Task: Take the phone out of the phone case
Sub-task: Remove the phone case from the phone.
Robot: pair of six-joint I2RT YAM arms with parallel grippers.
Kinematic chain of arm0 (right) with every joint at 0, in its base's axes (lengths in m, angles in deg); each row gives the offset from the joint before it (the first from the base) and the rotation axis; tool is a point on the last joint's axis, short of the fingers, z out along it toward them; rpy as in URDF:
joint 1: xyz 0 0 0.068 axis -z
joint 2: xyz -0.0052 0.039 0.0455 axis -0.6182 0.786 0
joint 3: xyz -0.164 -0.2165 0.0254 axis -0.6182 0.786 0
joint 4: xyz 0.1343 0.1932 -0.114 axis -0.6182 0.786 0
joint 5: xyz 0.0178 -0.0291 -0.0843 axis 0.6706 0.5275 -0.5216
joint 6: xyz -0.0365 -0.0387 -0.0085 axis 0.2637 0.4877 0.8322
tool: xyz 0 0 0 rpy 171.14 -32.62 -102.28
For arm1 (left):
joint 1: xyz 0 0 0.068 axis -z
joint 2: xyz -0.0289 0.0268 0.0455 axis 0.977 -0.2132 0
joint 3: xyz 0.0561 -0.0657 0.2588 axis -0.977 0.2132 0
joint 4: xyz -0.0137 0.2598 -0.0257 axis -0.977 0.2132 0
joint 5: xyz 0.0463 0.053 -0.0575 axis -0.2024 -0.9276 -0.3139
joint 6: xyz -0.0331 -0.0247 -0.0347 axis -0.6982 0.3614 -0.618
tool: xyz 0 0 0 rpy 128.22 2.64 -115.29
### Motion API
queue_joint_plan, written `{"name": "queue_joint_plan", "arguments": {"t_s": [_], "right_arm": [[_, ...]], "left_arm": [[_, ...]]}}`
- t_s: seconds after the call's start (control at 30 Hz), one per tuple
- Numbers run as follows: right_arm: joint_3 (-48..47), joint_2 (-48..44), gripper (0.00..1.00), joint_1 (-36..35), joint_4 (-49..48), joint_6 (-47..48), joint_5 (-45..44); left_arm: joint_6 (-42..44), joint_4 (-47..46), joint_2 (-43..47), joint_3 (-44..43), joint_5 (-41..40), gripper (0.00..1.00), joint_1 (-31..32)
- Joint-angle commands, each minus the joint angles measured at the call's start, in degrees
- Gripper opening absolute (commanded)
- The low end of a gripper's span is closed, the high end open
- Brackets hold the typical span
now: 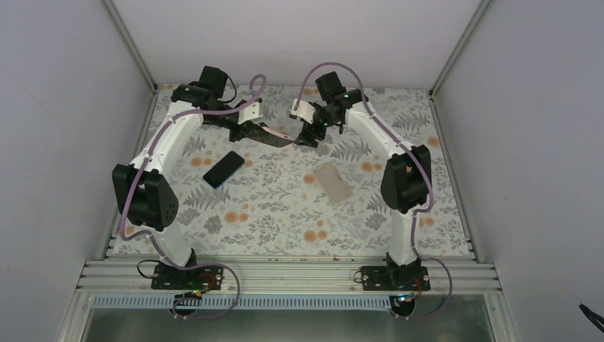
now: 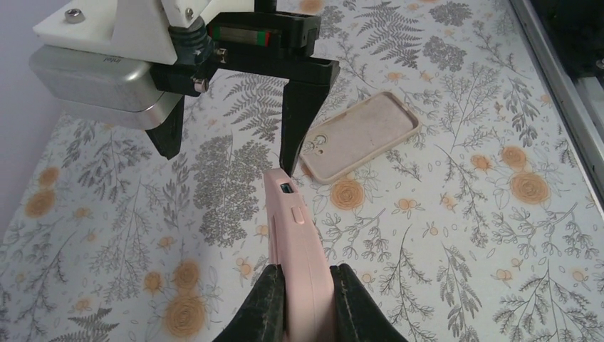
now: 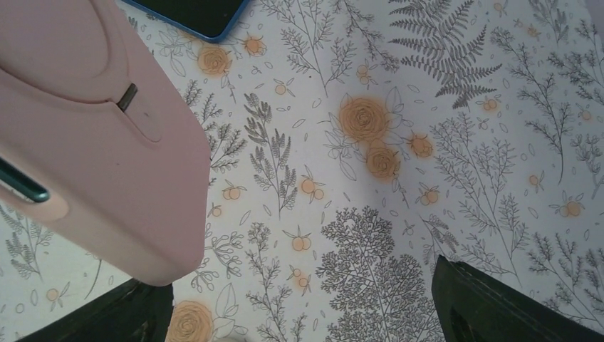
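Note:
My left gripper (image 1: 249, 133) is shut on a pink phone case (image 1: 276, 136) with a phone in it, and holds it above the table at the back. In the left wrist view the case (image 2: 299, 235) stands edge-on between my fingertips (image 2: 267, 299). My right gripper (image 1: 308, 137) is open just beyond the case's far end. In the right wrist view the case (image 3: 92, 142) fills the upper left, with the phone's teal edge (image 3: 21, 183) showing. Its corner hangs over my right gripper's left finger (image 3: 107, 313). I cannot tell if they touch.
A dark phone (image 1: 224, 169) lies bare on the flowered table at the left centre, and its end also shows in the right wrist view (image 3: 192, 13). An empty beige case (image 1: 333, 182) lies at the right centre, also in the left wrist view (image 2: 360, 135). Walls enclose the table.

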Motion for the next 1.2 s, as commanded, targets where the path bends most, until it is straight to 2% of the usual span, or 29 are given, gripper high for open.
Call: {"name": "queue_joint_plan", "arguments": {"t_s": [0.0,0.33,0.4,0.47,0.57,0.73,0.93,1.17], "right_arm": [[-4.5,2.3,0.92,2.9,-11.9,1.2,-10.4],[-6.2,3.3,0.92,2.9,-13.6,3.3,-13.3],[-7.9,3.7,0.92,3.0,-11.4,3.1,-11.9],[-8.0,2.6,0.92,3.4,-6.3,3.9,-6.7],[-1.4,-3.3,0.92,3.6,2.2,7.5,4.4],[21.7,-19.2,0.93,2.7,-3.1,6.5,10.7],[28.0,-25.2,0.93,0.5,-3.0,4.0,14.6],[29.6,-24.5,0.91,-2.3,-6.1,1.2,14.3]], "left_arm": [[0.8,14.6,3.1,1.1,11.9,0.02,3.6],[0.6,14.7,3.7,0.9,11.4,0.02,3.9],[0.7,14.6,3.3,0.5,11.5,0.02,3.9],[0.6,14.6,2.7,-0.1,10.7,0.02,3.8],[0.4,14.6,2.1,-0.6,10.3,0.02,3.6],[0.7,14.5,1.8,-0.9,10.5,0.02,3.6],[0.3,14.5,0.6,-1.5,10.6,0.02,3.6],[-0.1,14.5,0.3,-1.4,10.8,0.02,3.7]]}}
